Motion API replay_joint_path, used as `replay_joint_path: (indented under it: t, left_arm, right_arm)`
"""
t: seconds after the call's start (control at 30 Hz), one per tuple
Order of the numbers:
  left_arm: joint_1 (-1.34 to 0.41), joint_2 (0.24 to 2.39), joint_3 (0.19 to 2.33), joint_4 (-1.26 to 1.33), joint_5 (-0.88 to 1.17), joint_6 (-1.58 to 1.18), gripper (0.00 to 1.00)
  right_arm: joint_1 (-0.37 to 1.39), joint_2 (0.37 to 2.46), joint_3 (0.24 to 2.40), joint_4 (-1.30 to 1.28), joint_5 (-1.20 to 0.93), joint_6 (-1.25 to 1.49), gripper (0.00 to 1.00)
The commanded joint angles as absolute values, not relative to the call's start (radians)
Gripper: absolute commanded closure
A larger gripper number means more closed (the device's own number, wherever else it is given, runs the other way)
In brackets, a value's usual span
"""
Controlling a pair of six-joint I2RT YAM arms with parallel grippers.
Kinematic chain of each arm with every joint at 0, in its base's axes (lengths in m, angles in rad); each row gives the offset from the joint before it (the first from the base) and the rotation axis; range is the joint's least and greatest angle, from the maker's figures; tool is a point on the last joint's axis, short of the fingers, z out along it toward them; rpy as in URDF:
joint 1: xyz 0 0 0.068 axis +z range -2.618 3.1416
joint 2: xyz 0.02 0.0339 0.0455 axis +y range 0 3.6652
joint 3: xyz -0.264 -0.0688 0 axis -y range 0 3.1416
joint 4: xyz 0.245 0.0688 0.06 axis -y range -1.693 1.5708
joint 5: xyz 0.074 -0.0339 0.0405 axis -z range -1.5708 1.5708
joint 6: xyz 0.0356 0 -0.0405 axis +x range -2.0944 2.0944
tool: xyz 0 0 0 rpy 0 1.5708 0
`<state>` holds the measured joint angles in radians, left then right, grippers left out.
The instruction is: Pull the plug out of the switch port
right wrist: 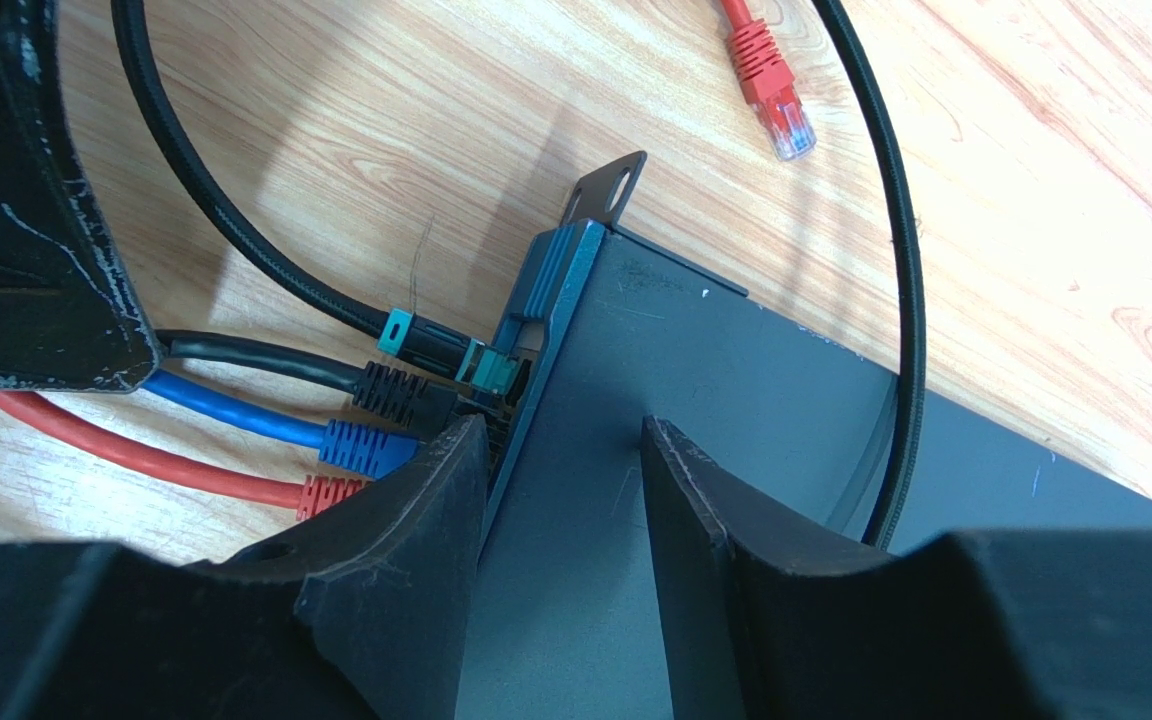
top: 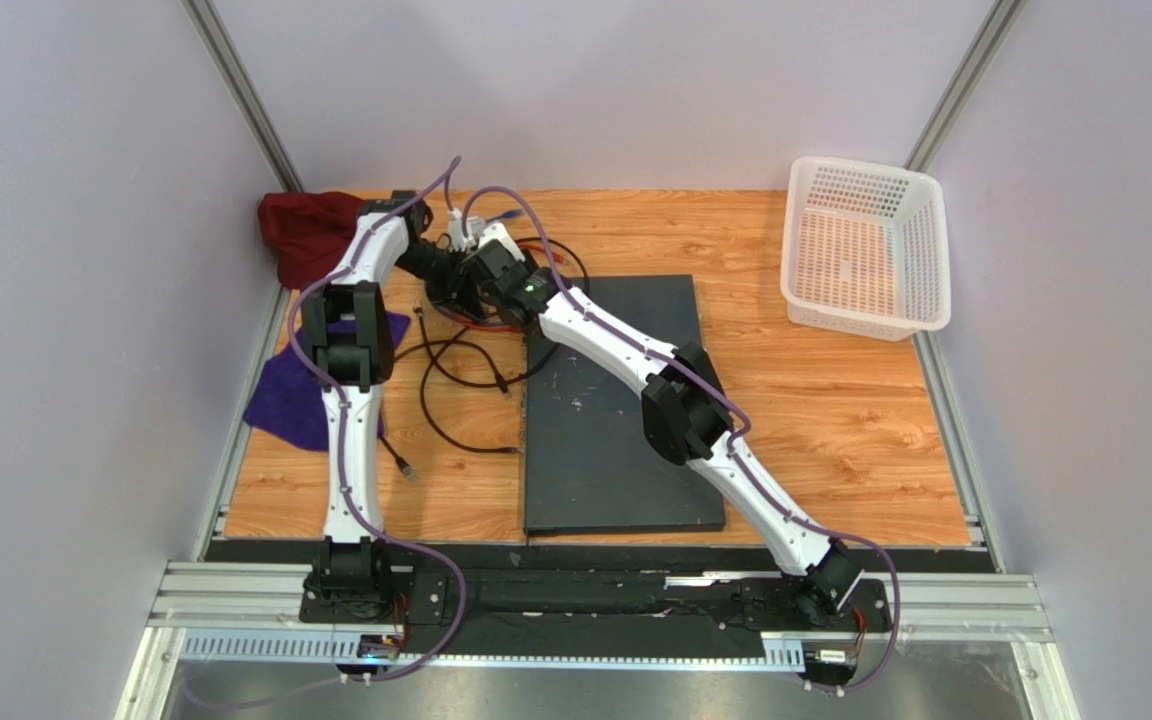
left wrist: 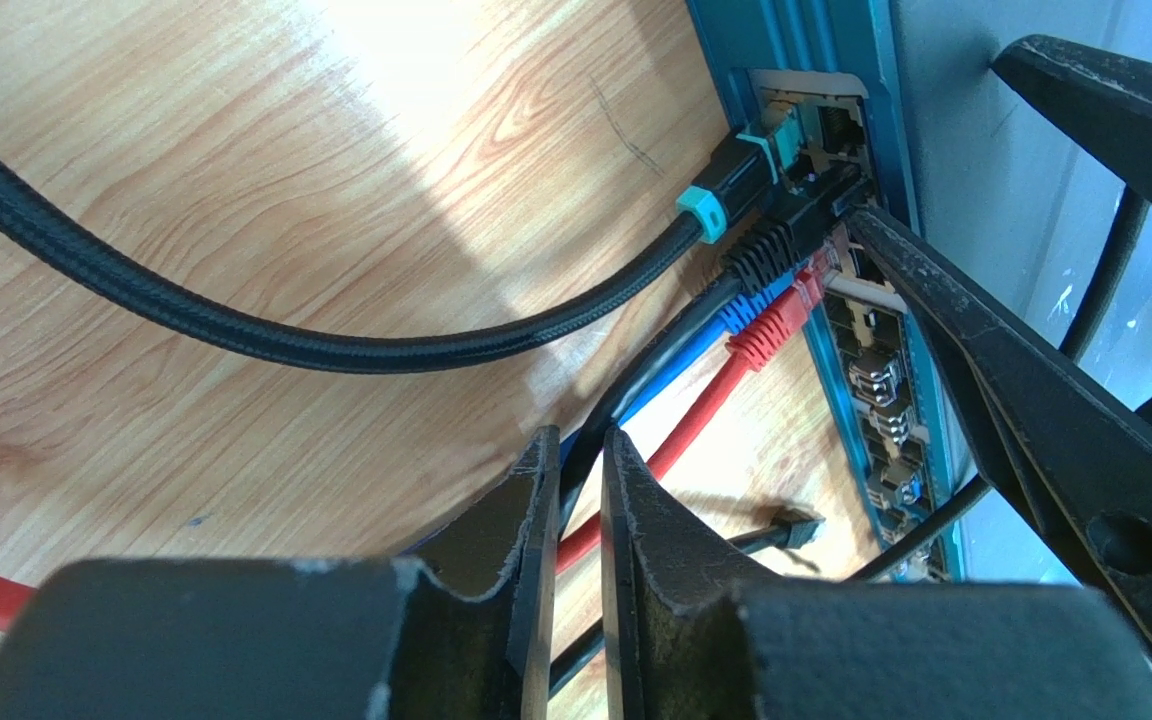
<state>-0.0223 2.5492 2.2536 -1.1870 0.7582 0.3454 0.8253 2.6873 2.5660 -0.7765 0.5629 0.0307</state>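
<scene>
The switch [top: 620,405] is a flat dark grey slab lying mid-table. Its port face [left wrist: 838,165] at the far left corner holds a teal-tipped black braided plug [left wrist: 755,150], a black plug [left wrist: 785,240], a blue plug [left wrist: 748,308] and a red plug [left wrist: 770,333]. My left gripper [left wrist: 579,438] hovers over their cables a little short of the ports. Its jaws stand a narrow gap apart, and I see a black cable clamped between them. My right gripper [right wrist: 560,428] is open and straddles the switch's top edge above the ports. One finger [left wrist: 988,360] reaches down beside the black plug.
A loose red plug [right wrist: 763,75] and a loose black plug [left wrist: 796,530] lie on the wooden table. Slack cables [top: 462,390] coil left of the switch. A red cloth [top: 304,228] and a purple cloth [top: 289,398] lie at the left, and a white basket [top: 865,248] stands far right.
</scene>
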Motion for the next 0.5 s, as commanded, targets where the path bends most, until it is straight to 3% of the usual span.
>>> replay_joint_path:
  t: [0.0, 0.47]
  left_arm:
    - [-0.029, 2.571, 2.310, -1.210, 0.736, 0.402, 1.00]
    - [-0.006, 2.480, 2.321, -1.166, 0.427, 0.554, 1.00]
  right_arm:
    - [0.764, 2.755, 2.517, -0.957, 0.578, 0.029, 0.53]
    - [0.730, 2.720, 2.464, -0.979, 0.500, 0.041, 0.50]
